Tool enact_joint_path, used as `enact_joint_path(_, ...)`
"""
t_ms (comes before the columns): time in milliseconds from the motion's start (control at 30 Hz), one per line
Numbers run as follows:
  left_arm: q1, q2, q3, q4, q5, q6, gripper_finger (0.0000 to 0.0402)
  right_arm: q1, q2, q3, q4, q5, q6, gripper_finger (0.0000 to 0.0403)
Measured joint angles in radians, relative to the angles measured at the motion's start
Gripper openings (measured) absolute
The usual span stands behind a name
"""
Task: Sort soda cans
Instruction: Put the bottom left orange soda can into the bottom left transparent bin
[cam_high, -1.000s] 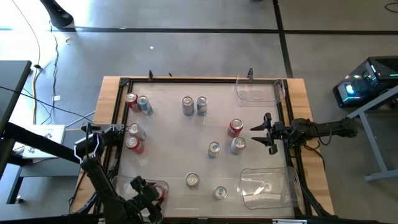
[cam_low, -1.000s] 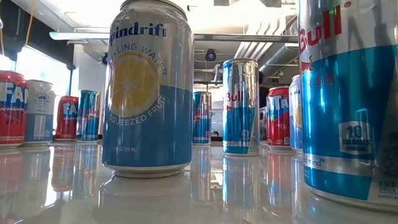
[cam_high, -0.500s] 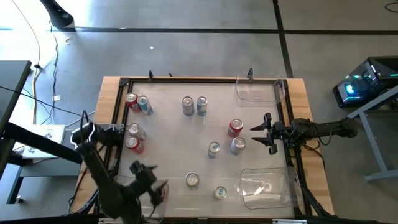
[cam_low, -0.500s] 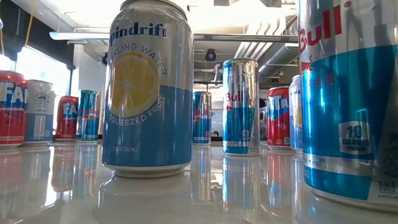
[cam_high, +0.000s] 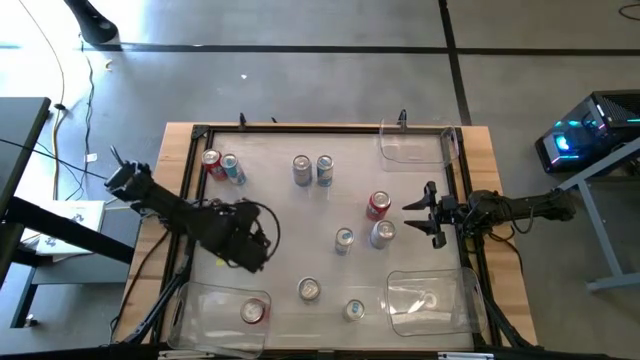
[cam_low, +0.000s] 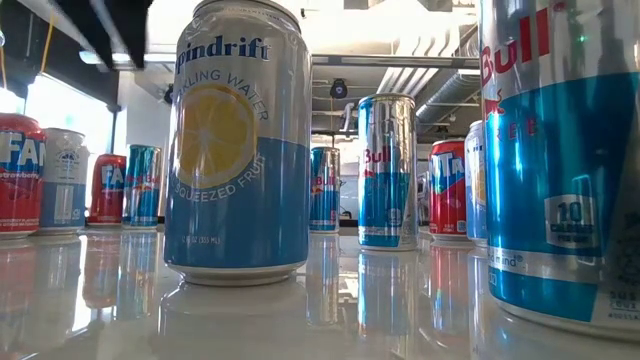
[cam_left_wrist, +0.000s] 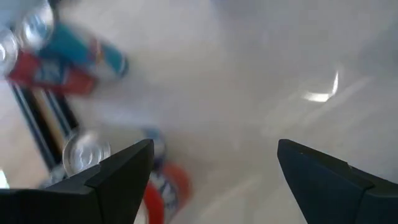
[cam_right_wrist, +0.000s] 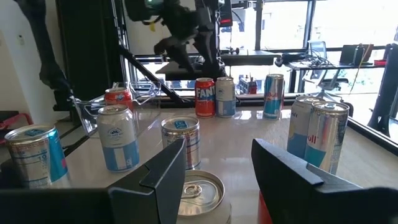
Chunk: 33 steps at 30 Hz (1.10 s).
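Red can (cam_high: 254, 311) is lying alone in the clear bin (cam_high: 190, 300) at the lower left of the high view, apparently the red group's place, while the left hand (cam_high: 243, 243) is hanging released and empty above the surface (cam_high: 280, 240) over the left-side cans. Right hand (cam_high: 421, 211) is waiting spread apart at the right edge, beside a red can (cam_high: 377, 206) and a silver can (cam_high: 382, 234); remaining soda cans are standing scattered, two bins (cam_high: 430, 303) on the right are holding none.

Glossy white table (cam_high: 280, 215), three clear plastic bins (cam_high: 430, 303), grey floor (cam_high: 300, 80)
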Motion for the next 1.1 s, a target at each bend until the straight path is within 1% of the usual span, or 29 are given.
enact_joint_path(67,-0.010,-0.051,-0.044,0.003,0.054,-0.056,0.0337,0.000,0.000,0.000,0.000,0.000,0.000,0.0179)
enact_joint_path(267,-0.105,-0.226,-0.182,0.001,0.114,-0.324,0.0337,0.000,0.000,0.000,0.000,0.000,0.000,0.0179)
enact_joint_path(400,-0.159,-0.319,-0.268,-0.002,0.117,-0.416,0.0337,0.000,0.000,0.000,0.000,0.000,0.000,0.0179)
enact_joint_path(533,-0.186,-0.385,-0.337,-0.001,0.117,-0.482,0.0337,0.000,0.000,0.000,0.000,0.000,0.000,0.0179)
enact_joint_path(733,-0.193,-0.400,-0.434,0.027,0.114,-0.506,0.0337,0.000,0.000,0.000,0.000,0.000,0.000,0.0179)
enact_joint_path(1100,-0.193,-0.389,-0.572,0.200,0.114,-0.530,0.0337,0.000,0.000,0.000,0.000,0.000,0.000,0.0179)
